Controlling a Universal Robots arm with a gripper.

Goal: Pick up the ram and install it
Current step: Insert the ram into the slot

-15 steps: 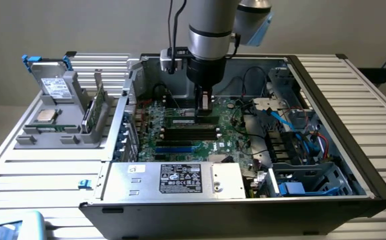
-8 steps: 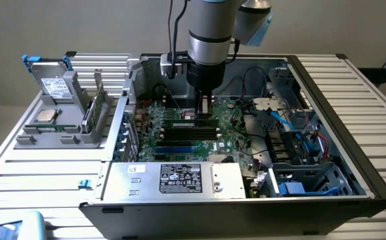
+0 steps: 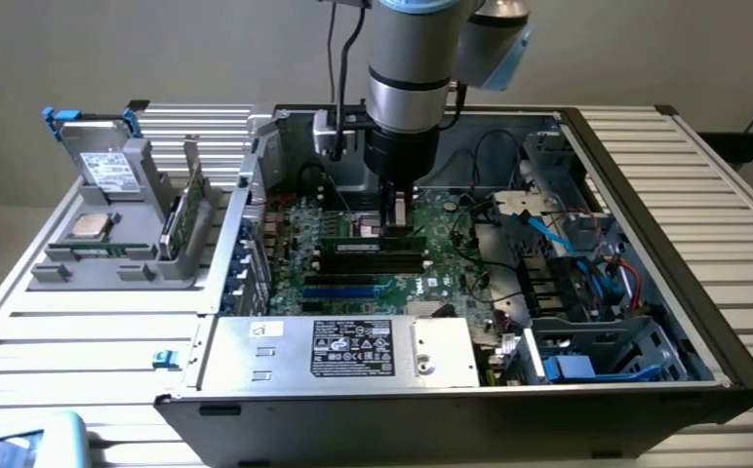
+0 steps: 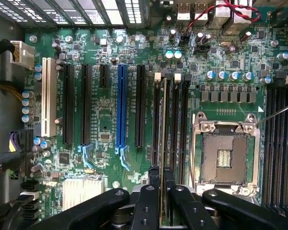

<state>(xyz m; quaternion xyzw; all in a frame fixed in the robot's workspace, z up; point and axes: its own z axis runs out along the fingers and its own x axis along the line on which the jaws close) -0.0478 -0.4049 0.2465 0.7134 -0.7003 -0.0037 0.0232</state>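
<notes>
I see the black two-finger gripper [image 4: 161,168] pinched narrow on the long, thin green ram [image 4: 163,129]. It holds the ram edge-on along the black memory slots [image 4: 176,124], beside the silver-framed processor socket [image 4: 225,155]. I cannot tell whether it is seated.

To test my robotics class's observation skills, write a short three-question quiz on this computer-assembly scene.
1. True or false: the black claw is closed on the thin green ram stick.
2. The claw hangs over: A) the silver power supply; B) the long black memory slots; C) the grey side rack.
3. What colour is the long plastic slot flanked by black slots?
Key: 1 true; 2 B; 3 blue.
</notes>
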